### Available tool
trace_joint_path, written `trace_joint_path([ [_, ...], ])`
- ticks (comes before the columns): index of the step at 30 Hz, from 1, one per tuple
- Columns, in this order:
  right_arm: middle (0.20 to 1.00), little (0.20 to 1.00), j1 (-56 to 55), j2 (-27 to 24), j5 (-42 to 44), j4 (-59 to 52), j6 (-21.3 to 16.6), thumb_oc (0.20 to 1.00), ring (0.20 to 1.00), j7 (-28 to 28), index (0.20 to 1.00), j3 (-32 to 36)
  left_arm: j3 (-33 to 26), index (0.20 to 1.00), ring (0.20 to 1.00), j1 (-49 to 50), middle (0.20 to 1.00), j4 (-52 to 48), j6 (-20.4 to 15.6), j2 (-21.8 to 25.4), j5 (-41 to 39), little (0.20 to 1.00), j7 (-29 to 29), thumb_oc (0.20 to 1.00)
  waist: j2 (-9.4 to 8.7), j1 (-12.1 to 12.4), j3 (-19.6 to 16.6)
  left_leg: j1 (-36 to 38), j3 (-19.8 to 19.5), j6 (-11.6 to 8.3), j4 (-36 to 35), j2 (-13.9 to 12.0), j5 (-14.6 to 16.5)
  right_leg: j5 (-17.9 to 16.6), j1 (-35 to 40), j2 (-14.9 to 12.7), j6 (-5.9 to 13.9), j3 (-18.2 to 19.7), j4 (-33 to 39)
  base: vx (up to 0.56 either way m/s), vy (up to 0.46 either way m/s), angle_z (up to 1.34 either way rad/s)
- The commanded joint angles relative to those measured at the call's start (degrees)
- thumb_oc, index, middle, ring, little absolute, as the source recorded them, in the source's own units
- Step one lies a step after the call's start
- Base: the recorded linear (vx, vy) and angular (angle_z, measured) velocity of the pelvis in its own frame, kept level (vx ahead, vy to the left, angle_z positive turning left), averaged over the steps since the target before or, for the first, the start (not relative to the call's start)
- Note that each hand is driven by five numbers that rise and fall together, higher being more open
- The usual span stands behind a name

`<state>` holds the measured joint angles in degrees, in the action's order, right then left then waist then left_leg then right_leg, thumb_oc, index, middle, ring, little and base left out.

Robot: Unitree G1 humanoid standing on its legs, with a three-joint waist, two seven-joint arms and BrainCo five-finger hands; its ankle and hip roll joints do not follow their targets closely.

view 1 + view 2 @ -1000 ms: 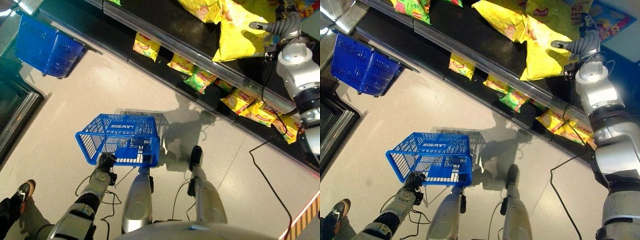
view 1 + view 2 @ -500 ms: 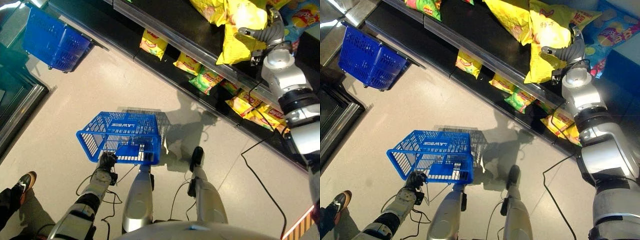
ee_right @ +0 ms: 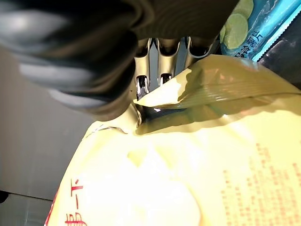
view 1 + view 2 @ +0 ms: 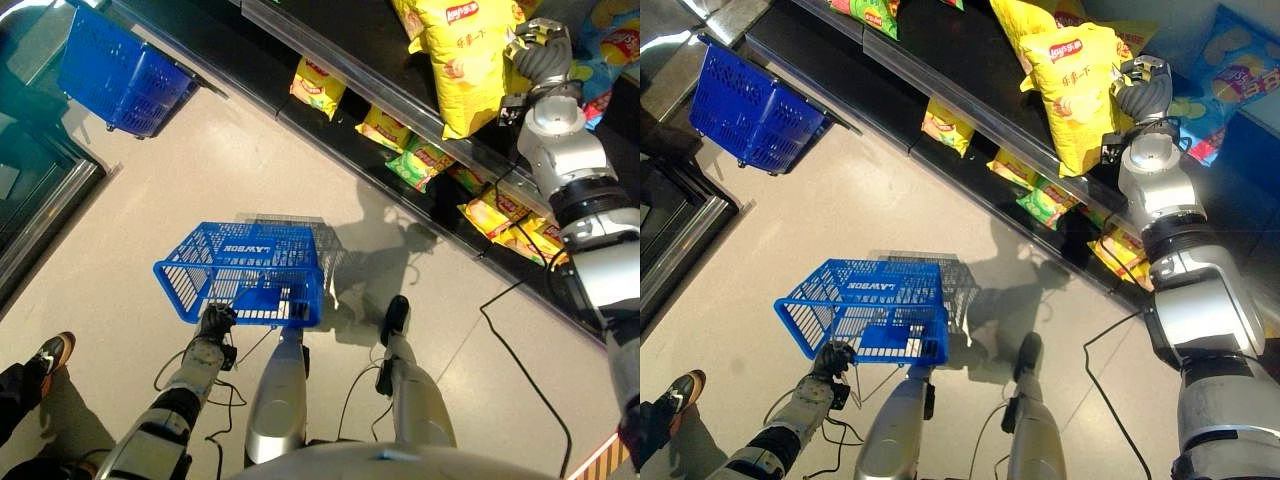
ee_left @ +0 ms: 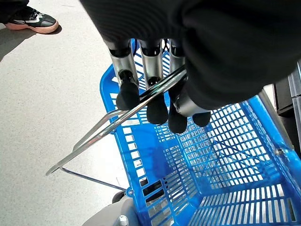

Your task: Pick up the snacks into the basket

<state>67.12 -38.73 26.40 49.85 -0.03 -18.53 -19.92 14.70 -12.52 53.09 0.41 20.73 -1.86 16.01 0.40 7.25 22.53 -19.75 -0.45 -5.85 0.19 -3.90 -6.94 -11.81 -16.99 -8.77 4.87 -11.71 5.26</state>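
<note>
Crinkly yellow bag (image 4: 1072, 90) pinched by right hand (image 4: 1137, 92); left hand (image 5: 155, 89) grips mesh basket (image 4: 245, 275)

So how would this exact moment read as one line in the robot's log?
right robot hand: pinching large yellow crisp bag at shelf | left robot hand: curled on metal handle of blue plastic basket | basket: no snacks visible

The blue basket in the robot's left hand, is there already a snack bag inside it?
No. The blue basket shows only bare mesh inside, and the large yellow chip bag is up at the shelf in the right hand.
</note>
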Motion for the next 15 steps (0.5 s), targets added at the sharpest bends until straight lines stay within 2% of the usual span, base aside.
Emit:
trace_joint_path([
  [1,0.2,0.2,-1.2,1.1,0.0,-0.7,-0.7,0.2,0.2,1.7,0.2,-0.6,4.4,0.2,0.2,2.7,0.2,1.1,0.6,2.0,1.5,0.2,1.6,0.2,2.11,2.1,1.2,-0.3,0.5,0.72,-5.2,4.0,-2.1,2.2,2.9,-2.3,6.11,0.1,-0.3,0.0,0.0,0.0],
  [15,0.2,0.2,-6.6,0.6,1.5,-3.6,-1.8,0.2,0.2,0.5,0.2,3.4,3.7,0.2,0.2,2.7,0.2,0.8,0.6,2.0,1.6,0.2,1.5,0.2,2.65,1.2,1.1,0.0,0.7,1.01,-5.2,4.4,-2.0,2.0,2.6,-2.4,6.05,0.7,-0.3,0.0,0.0,0.0],
])
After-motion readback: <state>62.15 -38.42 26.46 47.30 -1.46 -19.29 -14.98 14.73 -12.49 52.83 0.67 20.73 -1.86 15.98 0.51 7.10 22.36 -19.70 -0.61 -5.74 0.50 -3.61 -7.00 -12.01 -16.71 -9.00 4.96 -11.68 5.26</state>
